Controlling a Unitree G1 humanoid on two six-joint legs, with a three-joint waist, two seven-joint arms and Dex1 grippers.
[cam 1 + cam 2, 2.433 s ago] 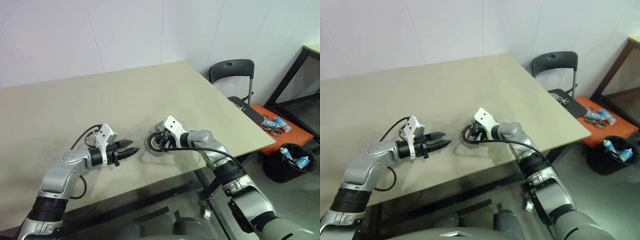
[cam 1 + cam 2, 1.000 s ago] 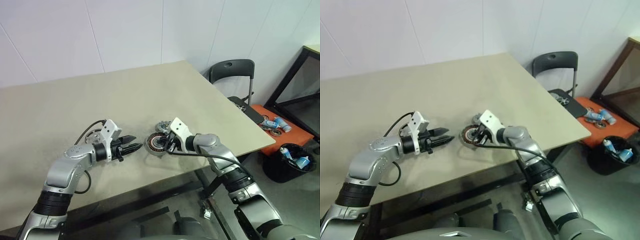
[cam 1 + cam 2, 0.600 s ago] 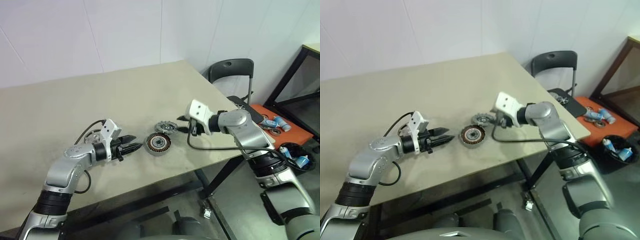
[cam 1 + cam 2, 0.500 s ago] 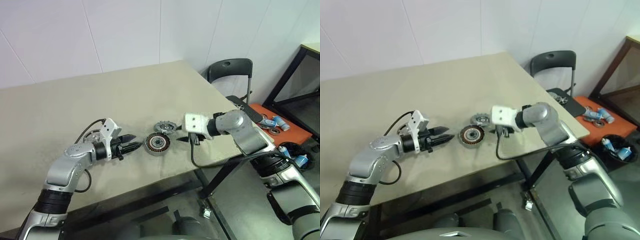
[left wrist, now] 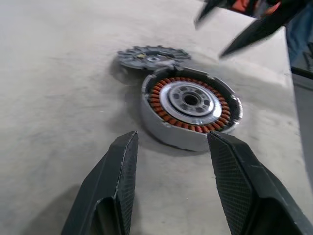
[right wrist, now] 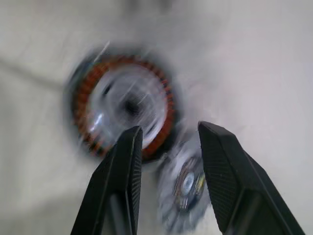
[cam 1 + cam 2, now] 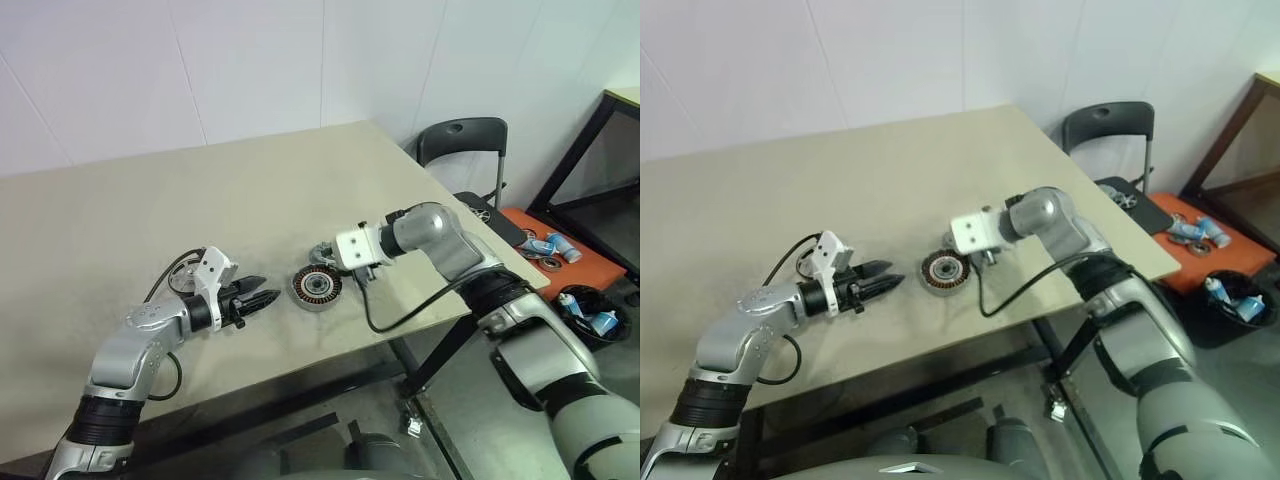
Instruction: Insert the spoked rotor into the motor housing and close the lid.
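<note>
Just one housing, one rotor.

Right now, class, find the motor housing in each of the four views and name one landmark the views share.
Left eye view: motor housing at centre, on the table.
Right eye view: centre.
Left wrist view: right of centre.
Right wrist view: upper left, blurred.
Shared landmark: the toothed lid lying beside it.

1. The left gripper is held low at the frame's lower left, fingers parted, nothing gripped
2. The right gripper is raised at centre, fingers parted, empty
</note>
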